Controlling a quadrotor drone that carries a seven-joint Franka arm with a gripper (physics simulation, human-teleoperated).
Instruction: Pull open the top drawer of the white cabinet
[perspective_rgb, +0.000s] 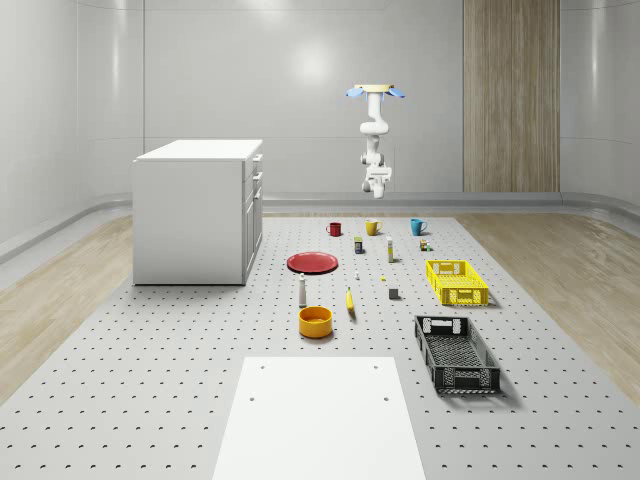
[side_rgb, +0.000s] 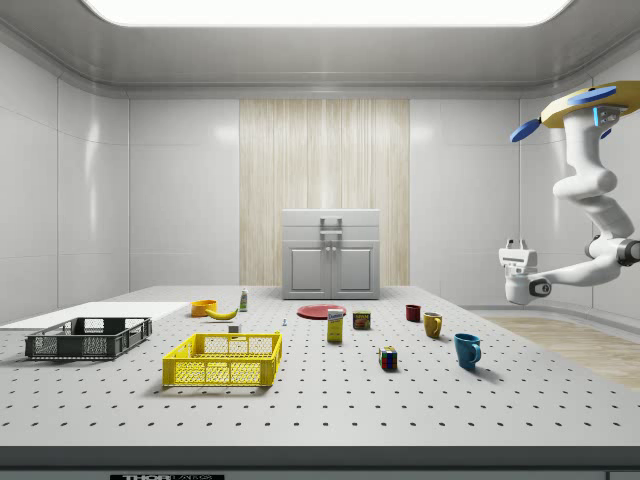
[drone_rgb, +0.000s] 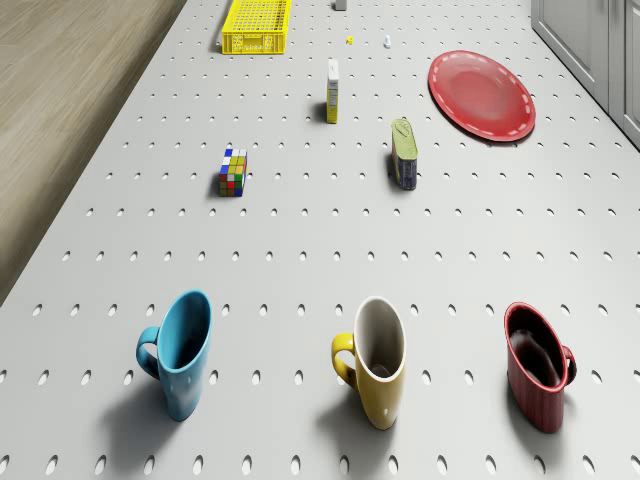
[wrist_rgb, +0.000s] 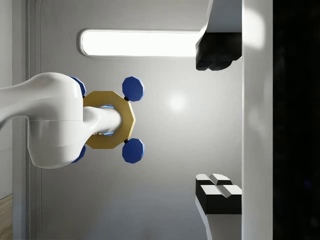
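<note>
The white cabinet (perspective_rgb: 195, 210) stands at the whole-scene view's left, its drawer fronts facing the objects on the table. Its top drawer (side_rgb: 331, 222) carries a handle in the side view, and a corner of the cabinet (drone_rgb: 595, 45) also shows in the drone view. The drone (perspective_rgb: 376, 92) hovers high over the far end of the table, behind the row of mugs and far from the cabinet. Its arm hangs down and the gripper (side_rgb: 516, 246) is turned upward. In the wrist view the gripper (wrist_rgb: 217, 124) is open and holds nothing, with the drone (wrist_rgb: 107, 120) behind it.
A blue mug (drone_rgb: 180, 352), a yellow mug (drone_rgb: 375, 360) and a red mug (drone_rgb: 538, 365) stand below the drone. Beyond them lie a Rubik's cube (drone_rgb: 233, 172), a can (drone_rgb: 404, 153), a red plate (drone_rgb: 481, 94), a yellow crate (perspective_rgb: 456, 281) and a black crate (perspective_rgb: 456, 352).
</note>
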